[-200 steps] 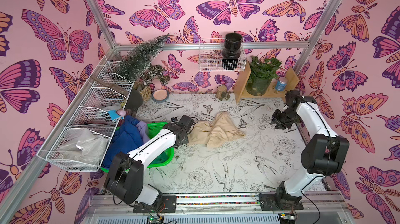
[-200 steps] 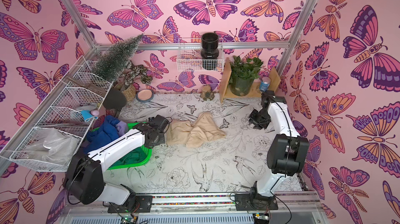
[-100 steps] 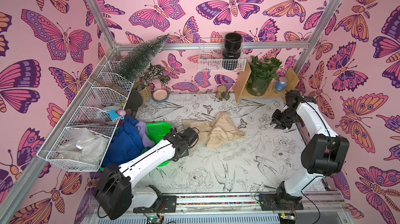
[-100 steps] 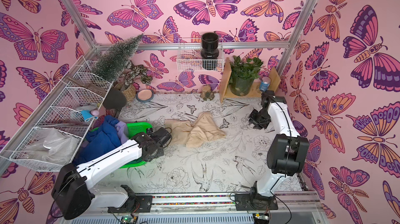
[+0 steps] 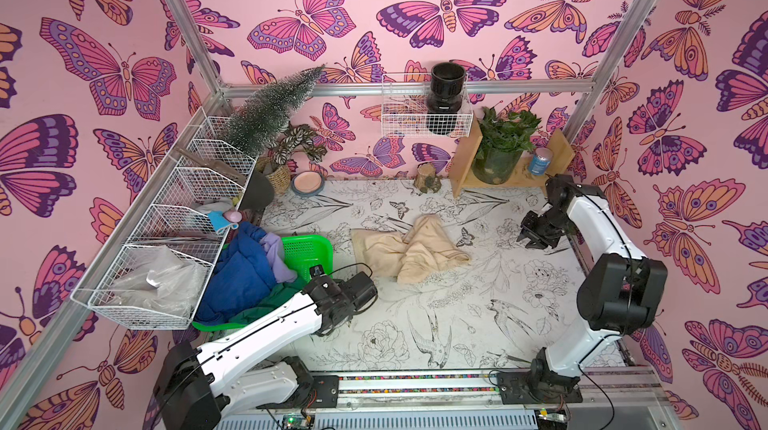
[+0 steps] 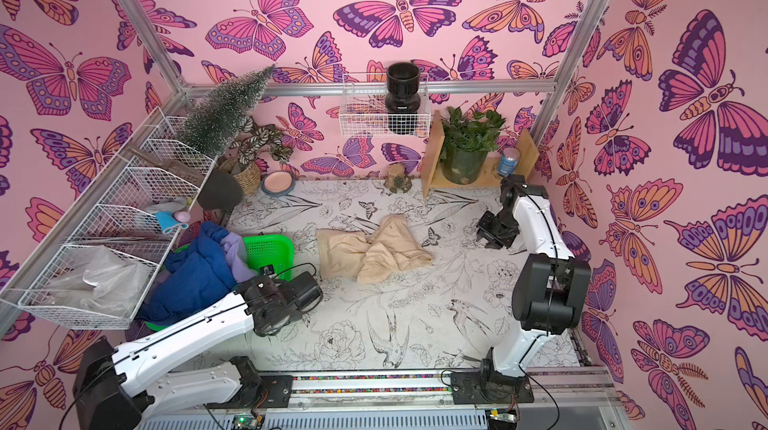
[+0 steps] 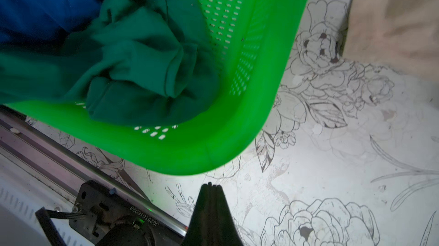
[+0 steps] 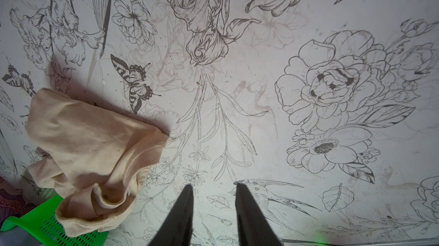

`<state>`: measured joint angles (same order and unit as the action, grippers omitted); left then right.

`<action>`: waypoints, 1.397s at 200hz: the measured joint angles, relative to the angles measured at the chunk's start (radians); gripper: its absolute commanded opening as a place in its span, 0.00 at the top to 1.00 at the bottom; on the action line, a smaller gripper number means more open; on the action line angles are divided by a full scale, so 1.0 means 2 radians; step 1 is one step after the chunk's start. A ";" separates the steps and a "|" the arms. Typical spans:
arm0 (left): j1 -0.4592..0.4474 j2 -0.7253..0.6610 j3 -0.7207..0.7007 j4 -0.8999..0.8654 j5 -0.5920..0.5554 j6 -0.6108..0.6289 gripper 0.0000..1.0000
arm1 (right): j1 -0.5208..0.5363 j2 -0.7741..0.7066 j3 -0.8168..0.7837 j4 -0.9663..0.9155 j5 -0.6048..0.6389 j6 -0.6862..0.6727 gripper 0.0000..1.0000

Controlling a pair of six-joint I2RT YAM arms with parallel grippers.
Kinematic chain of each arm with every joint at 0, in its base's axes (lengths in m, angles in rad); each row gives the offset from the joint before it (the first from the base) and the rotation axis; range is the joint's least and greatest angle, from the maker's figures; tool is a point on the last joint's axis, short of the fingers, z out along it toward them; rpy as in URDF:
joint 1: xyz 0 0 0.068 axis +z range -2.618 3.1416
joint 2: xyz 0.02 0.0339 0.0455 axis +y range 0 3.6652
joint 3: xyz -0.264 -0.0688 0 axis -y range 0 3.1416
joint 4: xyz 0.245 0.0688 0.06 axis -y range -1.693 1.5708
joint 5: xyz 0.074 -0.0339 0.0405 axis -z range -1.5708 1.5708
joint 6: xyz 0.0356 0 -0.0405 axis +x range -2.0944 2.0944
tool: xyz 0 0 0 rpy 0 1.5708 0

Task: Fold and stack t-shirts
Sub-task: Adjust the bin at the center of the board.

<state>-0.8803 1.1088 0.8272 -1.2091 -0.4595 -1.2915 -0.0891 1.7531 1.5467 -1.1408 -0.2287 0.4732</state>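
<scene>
Nearest the front rail, the left pincer [image 7: 210, 184] is clenched with its jaws pressed together and nothing between them. It hangs over the bare flower-printed counter [image 5: 457, 324], just beside the near corner of the green basket [image 7: 249, 114].

The green basket [image 5: 307, 249] stands at the counter's left side and holds three of the t-shirts in a loose heap. The dark green t-shirt [image 7: 137, 61] lies bunched against the basket's near wall. The blue t-shirt [image 5: 241, 270] is piled on top and spills over the basket's left rim. The lavender t-shirt [image 5: 276, 253] is wedged between the blue one and the basket's far end.

Farther in, the beige t-shirt [image 5: 411, 251] lies crumpled and unfolded about mid-counter, clear of the basket in both top views [image 6: 374, 251]. In the right wrist view one of its hems overlaps the basket's corner [image 8: 90, 145].

Beyond it, toward the right side, the right pincer [image 8: 212, 185] is released: its jaws stand apart and empty over bare counter, near the beige t-shirt but not touching it [image 5: 530, 241].

At the back wall stand a wooden shelf [image 5: 461, 162] with a potted plant [image 5: 503, 145], and a wire bin [image 5: 415, 116] holding a black vase [image 5: 446, 93].
</scene>
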 measured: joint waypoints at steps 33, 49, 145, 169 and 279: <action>-0.029 0.002 -0.029 -0.008 0.004 -0.053 1.00 | 0.000 0.006 0.000 -0.002 -0.002 0.000 0.66; -0.029 0.010 -0.043 -0.011 -0.005 -0.072 1.00 | 0.000 0.010 0.000 -0.003 -0.002 -0.001 0.66; 0.210 0.159 -0.022 0.141 -0.061 0.084 1.00 | 0.000 0.011 0.000 -0.006 -0.010 -0.001 0.67; 0.280 0.209 0.034 0.197 -0.058 0.139 1.00 | 0.000 0.010 0.000 -0.006 -0.010 -0.001 0.67; 0.394 0.316 0.196 0.264 -0.011 0.198 1.00 | 0.000 -0.005 0.000 -0.006 -0.011 -0.001 0.67</action>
<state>-0.0925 1.7416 1.2194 -0.6807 -0.4812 -0.8963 -0.0891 1.7439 1.5467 -1.1519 -0.2508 0.4713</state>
